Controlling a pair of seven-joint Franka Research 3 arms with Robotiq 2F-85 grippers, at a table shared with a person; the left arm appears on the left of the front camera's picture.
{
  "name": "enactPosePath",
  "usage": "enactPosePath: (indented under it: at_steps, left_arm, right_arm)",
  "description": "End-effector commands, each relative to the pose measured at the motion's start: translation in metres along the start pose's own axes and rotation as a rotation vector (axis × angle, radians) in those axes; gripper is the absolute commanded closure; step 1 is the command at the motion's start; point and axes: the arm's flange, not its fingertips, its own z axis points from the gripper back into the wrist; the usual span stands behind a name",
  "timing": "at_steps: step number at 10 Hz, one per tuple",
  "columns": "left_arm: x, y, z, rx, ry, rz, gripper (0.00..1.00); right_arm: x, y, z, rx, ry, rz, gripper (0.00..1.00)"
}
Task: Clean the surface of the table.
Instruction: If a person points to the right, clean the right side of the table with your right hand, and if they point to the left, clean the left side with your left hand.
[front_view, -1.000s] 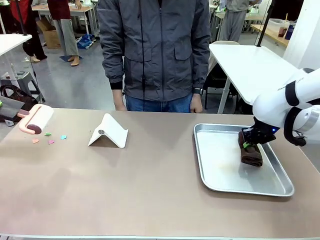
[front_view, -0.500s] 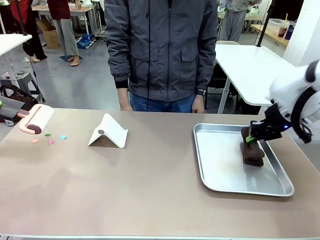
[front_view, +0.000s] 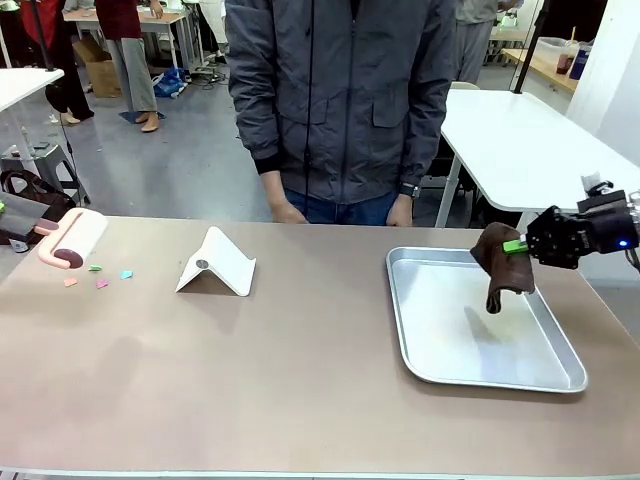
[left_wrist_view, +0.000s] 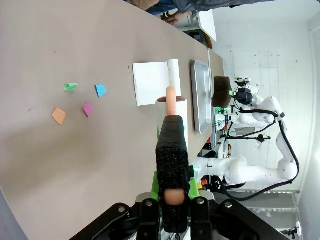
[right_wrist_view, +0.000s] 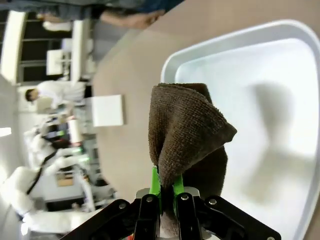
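The table (front_view: 300, 380) has a smooth, matte taupe-brown top with a thin pale edge. It spans the front view from the near edge to the person (front_view: 340, 100) standing at the far side. The top looks bare and even through the middle.

There is one table in use and one shallow silver tray (front_view: 450, 335) on its right half. One white folded stand (front_view: 217, 262) sits left of centre towards the far edge. One pink lint roller (front_view: 72, 240) is at the far left. Four small paper scraps lie just beside the roller on the tabletop: green (left_wrist_view: 70, 87), blue (left_wrist_view: 101, 90), orange (left_wrist_view: 59, 115) and pink (left_wrist_view: 88, 109). One dark brown cloth (front_view: 500, 265) hangs in the air. The person's two hands (front_view: 288, 212) rest at the far edge.

The right jaws are pressed onto a fold of the brown cloth. They hold it clear above the far right part of the tray, with its lower end dangling over the tray floor. The table lies below and to the left of them, untouched. The left jaws are clamped on the roller's dark handle at the table's far left corner. The tabletop stretches out beyond them to the scraps and the stand. Whether the roller head touches the top cannot be told.
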Motion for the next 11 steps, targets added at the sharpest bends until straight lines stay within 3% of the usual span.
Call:
enactPosePath:
  at_steps: [1, 4, 8, 9, 11]
  left_arm:
    - [-0.004, -0.004, -0.001, -0.012, 0.004, -0.002, 0.84]
    - [-0.004, -0.004, -0.001, -0.012, 0.004, -0.002, 0.84]
    - [-0.004, -0.004, -0.001, -0.012, 0.004, -0.002, 0.84]
    - [-0.004, -0.004, -0.001, -0.012, 0.004, -0.002, 0.84]
    - [-0.004, -0.004, -0.001, -0.012, 0.004, -0.002, 0.84]
  right_arm:
    - [0.007, -0.012, 0.012, 0.12, 0.036, -0.032, 0.89]
    - [0.003, -0.025, 0.054, 0.219, 0.053, -0.123, 0.89]
    - [-0.021, -0.041, 0.12, 0.354, -0.072, -0.144, 0.89]
    - [-0.026, -0.046, 0.129, 0.362, -0.087, -0.167, 0.89]
    - [-0.018, -0.046, 0.11, 0.304, -0.034, -0.147, 0.89]
